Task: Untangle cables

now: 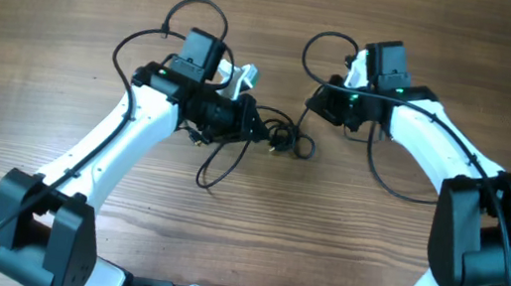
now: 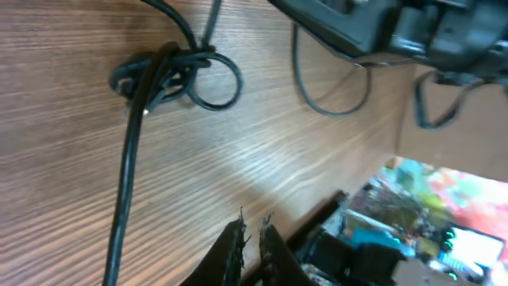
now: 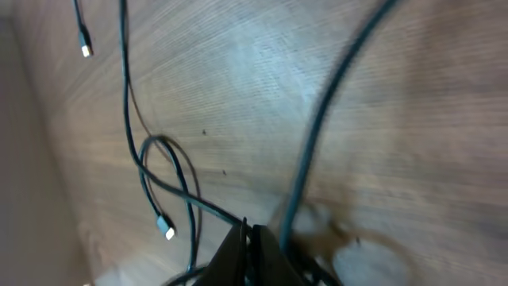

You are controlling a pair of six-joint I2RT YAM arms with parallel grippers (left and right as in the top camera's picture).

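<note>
Cables [image 1: 281, 139] lie knotted on the table [image 1: 48, 54] between both grippers. The right gripper [image 3: 248, 232] pinches one strand and the left gripper [image 2: 251, 228] is closed, empty. Best reopen it, pin the knot, then draw apart slowly

A brown wood-grain table [image 1: 48, 54] fills every view, with blurred colourful clutter [image 2: 444, 199] beyond its edge.

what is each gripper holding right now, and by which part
The right gripper has its jaws shut on a thin black cable, along the cord, not at a plug. The left gripper holds nothing, jaws nearly together.
</note>
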